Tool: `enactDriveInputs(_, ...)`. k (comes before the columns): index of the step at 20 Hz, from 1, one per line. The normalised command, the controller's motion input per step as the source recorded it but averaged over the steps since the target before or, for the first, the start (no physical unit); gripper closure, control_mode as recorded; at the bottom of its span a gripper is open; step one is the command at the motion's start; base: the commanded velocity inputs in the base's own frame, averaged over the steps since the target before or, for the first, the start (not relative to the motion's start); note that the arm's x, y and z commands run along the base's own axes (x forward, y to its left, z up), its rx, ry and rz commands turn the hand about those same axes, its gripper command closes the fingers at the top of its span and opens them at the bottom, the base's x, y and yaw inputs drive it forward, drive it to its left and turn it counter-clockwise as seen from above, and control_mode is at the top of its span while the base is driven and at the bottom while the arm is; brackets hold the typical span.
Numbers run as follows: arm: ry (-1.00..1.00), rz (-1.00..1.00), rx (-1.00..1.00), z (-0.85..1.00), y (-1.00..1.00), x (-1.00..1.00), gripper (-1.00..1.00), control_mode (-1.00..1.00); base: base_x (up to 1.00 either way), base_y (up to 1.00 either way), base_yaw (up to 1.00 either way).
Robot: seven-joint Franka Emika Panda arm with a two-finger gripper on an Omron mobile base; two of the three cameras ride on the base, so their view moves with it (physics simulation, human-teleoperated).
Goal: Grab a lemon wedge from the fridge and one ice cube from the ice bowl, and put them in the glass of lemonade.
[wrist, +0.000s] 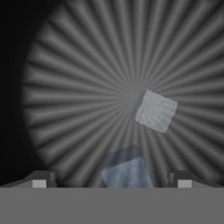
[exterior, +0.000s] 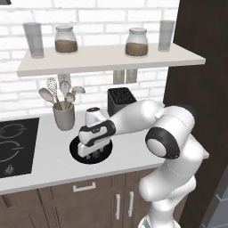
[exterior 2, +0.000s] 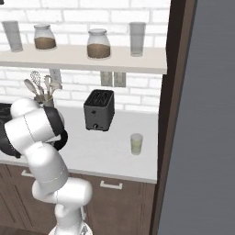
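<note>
Ice cube [wrist: 156, 111]: a small pale grey-white block with soft square edges, lying on the ribbed dark floor of the ice bowl [wrist: 78, 78], a little off the bowl's centre. A second, bluer and more translucent cube [wrist: 127, 171] lies nearer the gripper [wrist: 111, 180], roughly between its two dark tips. The two cubes lie near each other but apart.

Location: the ice bowl [exterior: 75, 150] sits on the pale counter [exterior: 49, 164] between the black stovetop [exterior: 15, 147] and the toaster [exterior: 119, 100], in front of the utensil crock [exterior: 64, 116]. You have the hand directly over it, pointing down.

Gripper condition: jaws spread fully, holding nothing; both tips stand clear of either cube.

Handling advice: you should choose one cube only. The bluish one looks the easier target, since it already sits between the tips; lower straight down until the tips flank it, then close slowly. Keep the pale cube outside the jaws so you do not pinch two. Such a small, smooth block will likely skid on the bowl's floor if one finger reaches it first, so centre it before closing. Lift vertically to clear the rim.

Destination: the glass of lemonade [exterior 2: 136, 143], a small yellow-green tumbler, stands well apart on the counter, right of the toaster [exterior 2: 99, 110] and near the fridge [exterior 2: 202, 119]. No lemon wedge can be made out in it from here.
</note>
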Motion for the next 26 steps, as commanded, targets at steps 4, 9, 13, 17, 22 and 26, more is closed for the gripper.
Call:
enactDriveInputs(4,0.00,0.00,0.00,0.00,0.00,0.05,-1.00,-1.00,0.00,0.00,0.00)
enactDriveInputs(9,0.00,0.00,0.00,0.00,0.00,0.06,-1.00,-1.00,0.00,0.00,0.00)
enactDriveInputs(13,-0.05,0.00,0.00,-0.13,0.00,0.00,-1.00,-1.00,0.00,0.00,0.00)
enactDriveInputs(17,-0.02,0.00,0.00,-0.12,0.00,-0.05,-1.00,-1.00,0.00,0.00,0.00)
enactDriveInputs(22,-0.01,0.00,0.00,-0.22,0.00,0.00,-1.00,-1.00,0.00,0.00,0.00)
enactDriveInputs(26,0.00,0.00,0.00,-0.04,0.00,0.00,-1.00,-1.00,0.00,0.00,0.00)
